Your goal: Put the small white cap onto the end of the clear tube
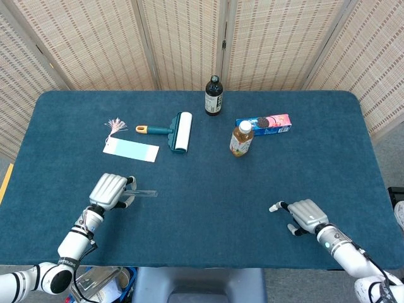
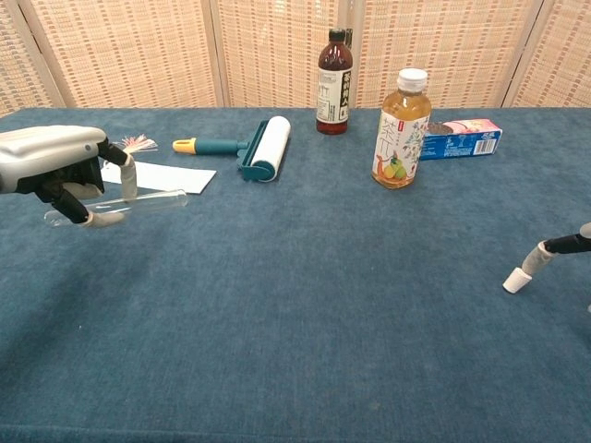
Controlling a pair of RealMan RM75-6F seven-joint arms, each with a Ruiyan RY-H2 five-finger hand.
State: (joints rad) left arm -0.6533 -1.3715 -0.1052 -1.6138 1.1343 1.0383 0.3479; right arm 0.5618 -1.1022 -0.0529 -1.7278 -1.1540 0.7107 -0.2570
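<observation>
1. The worktop is covered in dark blue felt-like cloth, with woven screens behind it.
2. At the back stand a dark glass bottle and a tea bottle holding amber liquid; a flat snack box lies beside them.
3. A teal lint roller and a pale tag with a tassel lie further left.
4. The left hand has its fingers curled around the clear tube, holding it level above the cloth.
5. The right hand reaches one finger to the small white cap, which sits tilted; whether it is pinched cannot be told.
</observation>
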